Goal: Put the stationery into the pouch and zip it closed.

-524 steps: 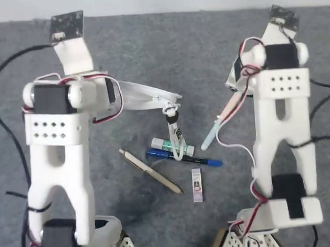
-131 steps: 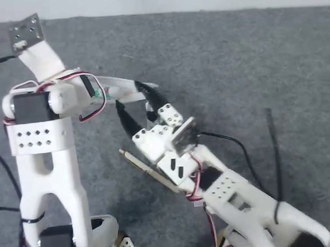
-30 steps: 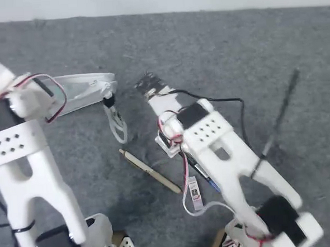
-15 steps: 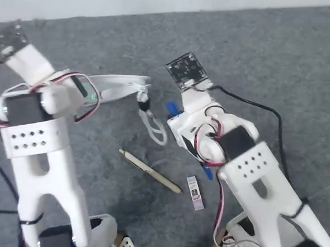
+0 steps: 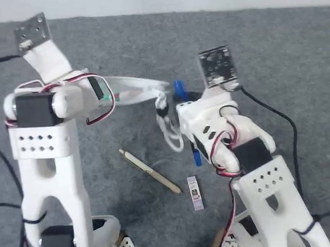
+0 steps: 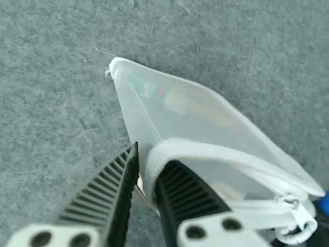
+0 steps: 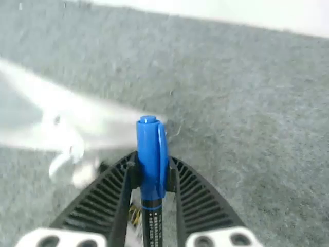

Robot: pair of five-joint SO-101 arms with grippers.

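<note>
High view: the left arm is standing over the left side of the grey carpet [image 5: 272, 50]. Its left gripper [image 6: 150, 157] is clamping one end of the translucent pouch [image 5: 132, 92], jaws pinched on the rim, as the left wrist view is showing. The pouch is hanging roughly level and seemingly clear of the carpet, with its open end facing the right arm. Faint coloured shapes are showing through its wall, so some stationery is probably inside already. A white strap loop [image 5: 171, 135] is dangling from the zip end. Below it, toward the near edge of the carpet, a beige pen [image 5: 151, 171] is lying slantwise, and a small flat case [image 5: 196, 192] is lying just beside its near tip. Right of the strap, the right gripper [image 7: 151, 159] is gripping a blue marker [image 5: 179, 89], jaws tight on the cap and that end leading, just beside the pouch mouth. Judging progress: the marker is being delivered now. The pen and the case are waiting, and the zip is not yet closed.
</note>
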